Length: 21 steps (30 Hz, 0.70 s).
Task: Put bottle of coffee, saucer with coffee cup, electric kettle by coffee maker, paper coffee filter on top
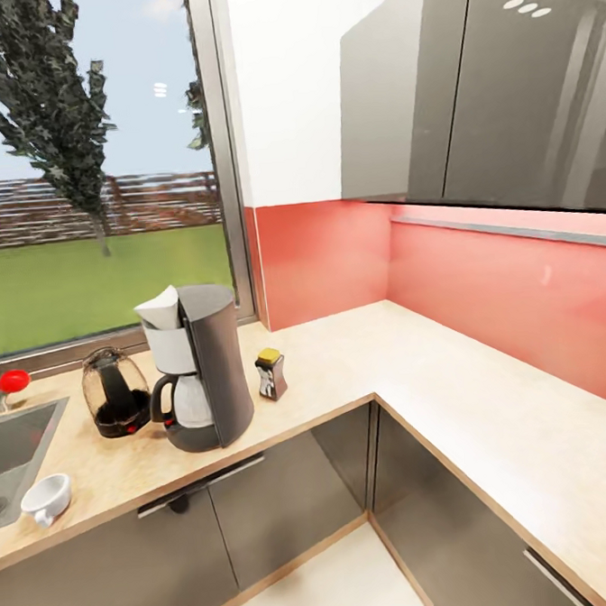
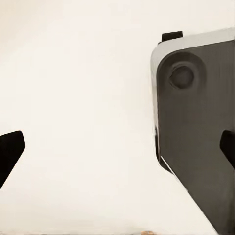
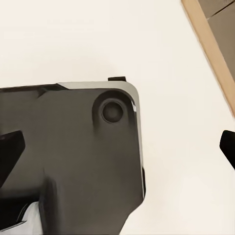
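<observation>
The L-shaped beige worktop (image 1: pixel 454 392) carries, from the sink side: a white coffee cup (image 1: pixel 47 498) near the front edge, the electric kettle (image 1: pixel 116 393), the coffee maker (image 1: pixel 202 369) just beside it, and the bottle of coffee (image 1: pixel 271 374) standing slightly apart.

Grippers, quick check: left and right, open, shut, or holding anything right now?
Left gripper: open, fingertips spread wide, nothing between them.
Right gripper: open, fingertips spread wide, holding nothing.
</observation>
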{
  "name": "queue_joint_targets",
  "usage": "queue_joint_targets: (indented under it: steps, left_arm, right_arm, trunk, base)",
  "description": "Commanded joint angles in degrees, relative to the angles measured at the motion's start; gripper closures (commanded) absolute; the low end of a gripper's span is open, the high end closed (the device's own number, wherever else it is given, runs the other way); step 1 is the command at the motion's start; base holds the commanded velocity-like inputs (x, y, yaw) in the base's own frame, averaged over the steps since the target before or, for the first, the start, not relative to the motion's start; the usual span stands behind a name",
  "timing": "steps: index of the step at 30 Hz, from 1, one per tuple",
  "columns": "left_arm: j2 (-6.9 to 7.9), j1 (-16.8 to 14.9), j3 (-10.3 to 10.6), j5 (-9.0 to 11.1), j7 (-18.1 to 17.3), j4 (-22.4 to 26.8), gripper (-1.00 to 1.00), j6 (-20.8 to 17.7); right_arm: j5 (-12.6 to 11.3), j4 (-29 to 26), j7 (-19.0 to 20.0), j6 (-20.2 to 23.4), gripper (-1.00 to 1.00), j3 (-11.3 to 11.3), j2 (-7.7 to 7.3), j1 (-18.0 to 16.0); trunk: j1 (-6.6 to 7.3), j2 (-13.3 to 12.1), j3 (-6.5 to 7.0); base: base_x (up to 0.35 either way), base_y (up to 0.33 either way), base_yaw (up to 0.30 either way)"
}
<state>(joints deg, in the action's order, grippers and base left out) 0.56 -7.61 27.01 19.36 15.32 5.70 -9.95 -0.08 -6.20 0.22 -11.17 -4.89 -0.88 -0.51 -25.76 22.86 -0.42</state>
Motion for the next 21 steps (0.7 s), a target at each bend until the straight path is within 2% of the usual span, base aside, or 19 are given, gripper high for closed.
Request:
queue_joint_targets:
  steps: [1, 2, 3, 5, 17, 21]
  left_arm:
    - [0.83, 0.0, -1.5, 1.0, 0.1, 0.1, -1.00, -0.5]
    - [1.59, 0.0, -2.9, 1.3, 0.0, 0.1, -1.00, -0.6]
    - [3.21, 0.2, -4.6, 1.6, -0.1, 0.1, -1.00, -0.7]
    - [4.14, 0.3, -5.2, 1.8, -0.2, 0.1, -1.00, -0.3]
    - [4.31, 0.3, -5.6, 1.9, -0.2, 0.2, -1.00, 0.5]
    - [4.32, 0.3, -5.6, 1.9, -0.2, 0.2, -1.00, 2.0]
  right_arm:
    - [0.0, 0.0, 0.1, -0.2, -1.00, -0.4, 0.01, 0.0]
    - [0.0, 0.0, 0.1, -0.2, -1.00, -0.4, 0.00, 0.0]
    - [0.0, 0.0, 0.1, -0.2, -1.00, -0.4, 0.02, 0.0]
    - [0.1, 0.1, 0.1, -0.2, -1.00, -0.4, 0.02, 0.0]
    - [0.1, 0.2, 0.1, -0.2, -1.00, -0.3, 0.02, 0.0]
    - [0.1, 0.2, 0.0, -0.2, -1.00, -0.3, 0.02, 0.0]
  trunk:
    - [-0.02, 0.1, -0.11]
    - [-0.02, 0.1, -0.18]
    - [-0.02, 0.1, -0.24]
    - [-0.02, 0.1, -0.36]
    - [-0.02, 0.1, -1.02]
    - [-0.02, 0.1, -1.22]
  base:
    - [0.000, 0.000, 0.214]
    - [0.000, 0.000, 0.214]
    - [0.000, 0.000, 0.214]
    - [0.000, 0.000, 0.217]
    - [0.000, 0.000, 0.236]
    - [0.000, 0.000, 0.245]
